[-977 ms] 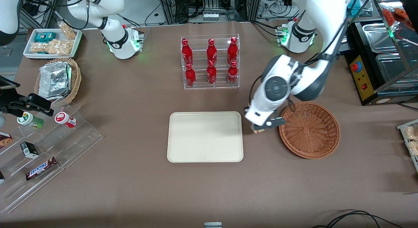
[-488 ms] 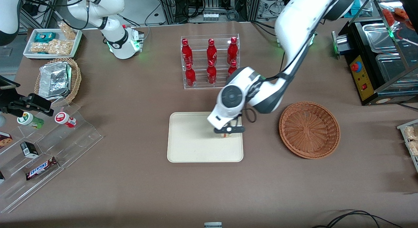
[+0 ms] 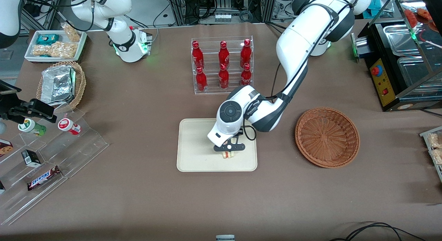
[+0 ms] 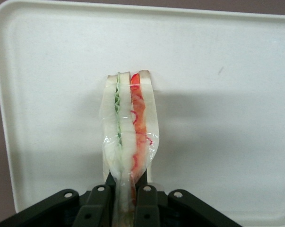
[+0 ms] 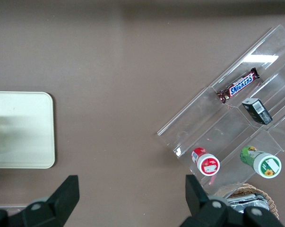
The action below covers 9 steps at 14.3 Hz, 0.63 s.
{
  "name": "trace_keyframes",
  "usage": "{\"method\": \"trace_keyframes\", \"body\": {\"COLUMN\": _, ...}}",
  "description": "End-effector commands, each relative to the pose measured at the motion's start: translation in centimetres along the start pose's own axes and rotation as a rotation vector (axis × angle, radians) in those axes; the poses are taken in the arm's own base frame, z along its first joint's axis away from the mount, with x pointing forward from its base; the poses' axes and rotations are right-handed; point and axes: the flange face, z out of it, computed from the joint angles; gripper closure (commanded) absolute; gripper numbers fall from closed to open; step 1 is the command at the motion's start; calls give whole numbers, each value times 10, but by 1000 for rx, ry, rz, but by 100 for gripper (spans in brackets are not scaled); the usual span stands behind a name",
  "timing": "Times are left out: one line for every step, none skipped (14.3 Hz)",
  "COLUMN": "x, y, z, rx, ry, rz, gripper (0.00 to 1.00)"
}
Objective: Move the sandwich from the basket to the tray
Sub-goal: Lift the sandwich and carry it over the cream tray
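My left gripper [image 3: 228, 150] is over the cream-beige tray [image 3: 193, 158], in the part nearer the front camera, and is shut on the sandwich [image 3: 228, 155]. In the left wrist view the gripper [image 4: 127, 189] pinches the wrapped wedge [image 4: 129, 123] at one end, with its green and red-orange filling layers showing, low over the tray [image 4: 227, 94]. I cannot tell if the wedge touches the tray. The reddish-brown wicker basket [image 3: 327, 137] sits beside the tray, toward the working arm's end, with nothing in it.
A clear rack of red bottles [image 3: 222, 65] stands farther from the front camera than the tray. Toward the parked arm's end are a tan wicker basket with foil container [image 3: 60, 85], a white snack tray [image 3: 57, 45] and a clear stepped stand with snacks [image 3: 48, 158].
My left gripper has carried the sandwich from beside the basket across onto the tray, then moved nearer the front camera and lower over it.
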Motion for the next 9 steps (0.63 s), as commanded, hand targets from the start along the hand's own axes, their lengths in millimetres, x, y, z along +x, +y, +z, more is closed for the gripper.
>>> {"method": "trace_keyframes", "body": {"x": -1, "y": 11, "z": -8, "rx": -1, "ry": 31, "rz": -40, "gripper": 60}}
{"method": "trace_keyframes", "body": {"x": -1, "y": 12, "z": -9, "rx": 0, "ry": 34, "rz": -53, "gripper": 47}}
{"method": "trace_keyframes", "body": {"x": -1, "y": 12, "z": -12, "rx": -1, "ry": 35, "rz": -58, "gripper": 44}}
{"method": "trace_keyframes", "body": {"x": -2, "y": 12, "z": -18, "rx": -2, "ry": 39, "rz": -64, "gripper": 44}}
{"method": "trace_keyframes", "body": {"x": -1, "y": 11, "z": -24, "rx": -3, "ry": 44, "rz": -80, "gripper": 36}}
{"method": "trace_keyframes", "body": {"x": -1, "y": 10, "z": -39, "rx": -2, "ry": 52, "rz": -102, "gripper": 16}}
{"method": "trace_keyframes", "body": {"x": -5, "y": 6, "z": -57, "rx": 24, "ry": 43, "rz": -122, "gripper": 0}}
{"method": "trace_keyframes", "body": {"x": -10, "y": -2, "z": -83, "rx": 60, "ry": 28, "rz": -136, "gripper": 0}}
{"method": "trace_keyframes", "body": {"x": -11, "y": -11, "z": -110, "rx": 74, "ry": 22, "rz": -149, "gripper": 0}}
